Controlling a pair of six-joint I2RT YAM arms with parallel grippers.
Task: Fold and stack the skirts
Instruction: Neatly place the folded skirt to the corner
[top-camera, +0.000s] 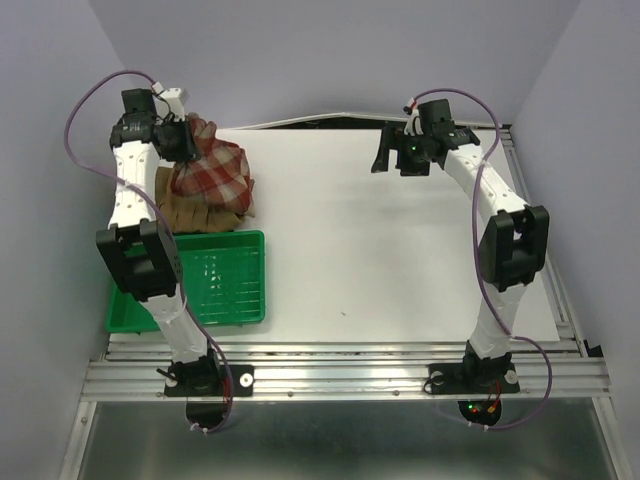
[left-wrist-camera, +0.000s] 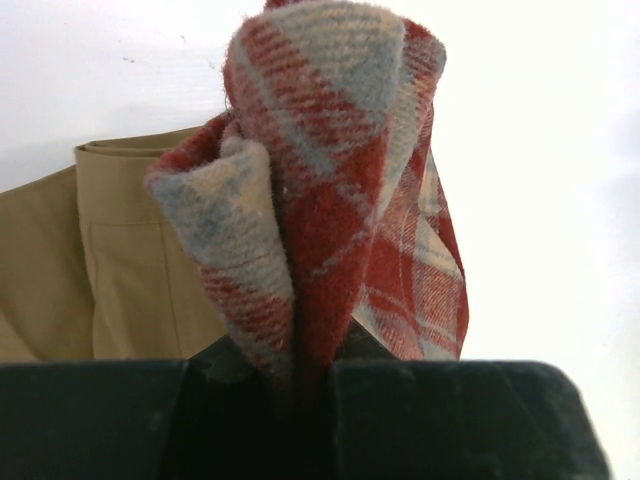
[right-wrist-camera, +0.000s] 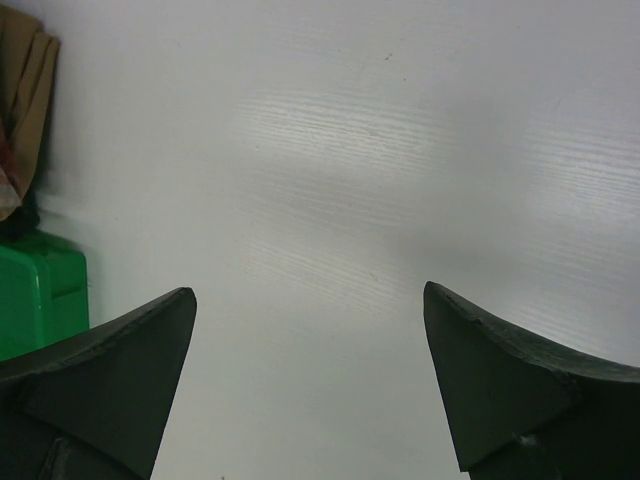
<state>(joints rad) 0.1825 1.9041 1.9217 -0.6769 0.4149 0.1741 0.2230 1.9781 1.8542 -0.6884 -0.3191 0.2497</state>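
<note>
The red-and-cream plaid skirt (top-camera: 212, 165) hangs bunched from my left gripper (top-camera: 183, 140) at the table's back left. In the left wrist view the jaws are shut on a fold of the plaid skirt (left-wrist-camera: 320, 200). Under it lies a tan-brown skirt (top-camera: 200, 212), also seen in the left wrist view (left-wrist-camera: 120, 250). My right gripper (top-camera: 392, 152) is open and empty above the bare table at the back right; its fingers (right-wrist-camera: 110, 370) stand wide apart.
A green ribbed tray (top-camera: 235, 285) sits at the front left, partly under the left arm; its corner shows in the right wrist view (right-wrist-camera: 40, 290). The white table (top-camera: 380, 250) spreads between the arms. Walls close in on both sides.
</note>
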